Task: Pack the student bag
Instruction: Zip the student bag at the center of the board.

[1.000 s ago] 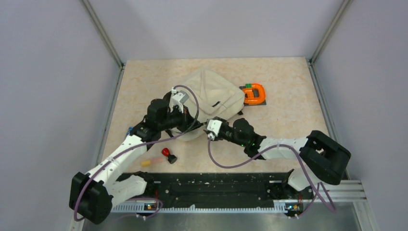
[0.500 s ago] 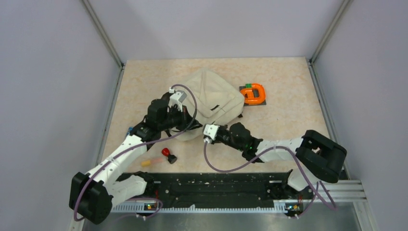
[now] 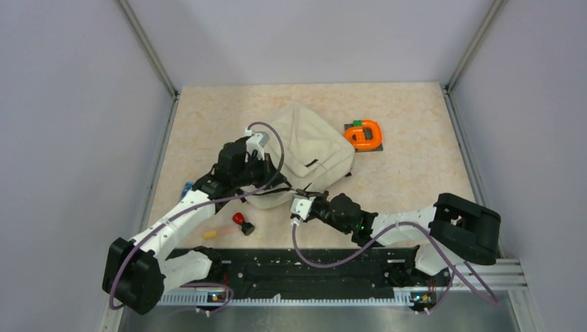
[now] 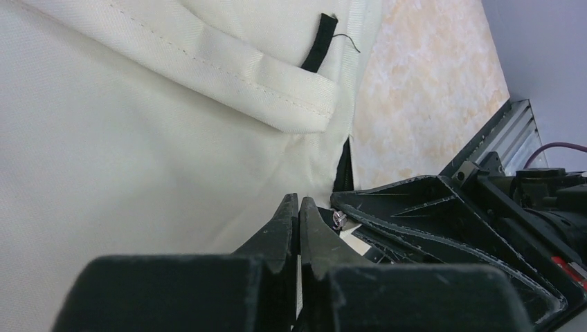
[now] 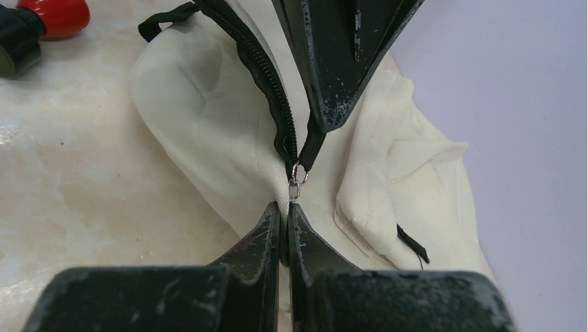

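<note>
Right claw is pinched tight, its tips closed on the cloth edge just below a small ring at the bag's near corner. Left claw is pinched tight too. It comes in from the opposite side, almost tip to tip with the right one, and grips the black tab just above that ring.

The table has a pale marbled top, walled on three sides. The bag, cream cloth, lies slumped at mid-table, its near corner at the spot where both claws meet. Just beside its far right edge, an orange loop sits on a dark slab. Near the front, left of the right claw, lie a red-and-black knob and a yellowish stick, close together and apart from the bag. A black zip runs along the cloth down to the ring.
</note>
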`<move>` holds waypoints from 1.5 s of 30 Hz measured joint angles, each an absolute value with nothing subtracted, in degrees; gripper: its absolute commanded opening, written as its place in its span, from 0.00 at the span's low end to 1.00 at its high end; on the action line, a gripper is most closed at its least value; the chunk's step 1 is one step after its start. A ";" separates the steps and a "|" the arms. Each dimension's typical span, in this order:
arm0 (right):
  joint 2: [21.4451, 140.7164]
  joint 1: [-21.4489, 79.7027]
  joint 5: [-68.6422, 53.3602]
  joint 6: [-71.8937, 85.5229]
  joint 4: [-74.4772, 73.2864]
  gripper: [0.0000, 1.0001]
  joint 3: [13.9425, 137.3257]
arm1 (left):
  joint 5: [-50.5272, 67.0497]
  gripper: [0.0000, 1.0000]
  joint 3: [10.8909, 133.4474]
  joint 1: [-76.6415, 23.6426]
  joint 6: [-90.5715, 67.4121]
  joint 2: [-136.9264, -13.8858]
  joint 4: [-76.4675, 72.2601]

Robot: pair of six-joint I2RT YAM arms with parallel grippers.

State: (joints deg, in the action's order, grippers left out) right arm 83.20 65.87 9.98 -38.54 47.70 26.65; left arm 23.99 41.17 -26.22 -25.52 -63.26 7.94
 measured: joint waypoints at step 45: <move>73.78 57.32 4.36 -25.39 37.52 0.43 27.42 | 26.74 0.00 31.53 -26.22 -16.64 -48.14 -3.42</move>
State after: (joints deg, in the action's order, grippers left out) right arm 73.78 57.32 4.36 -25.39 37.52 27.42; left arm 26.74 31.53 -26.22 -16.64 -48.14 -3.42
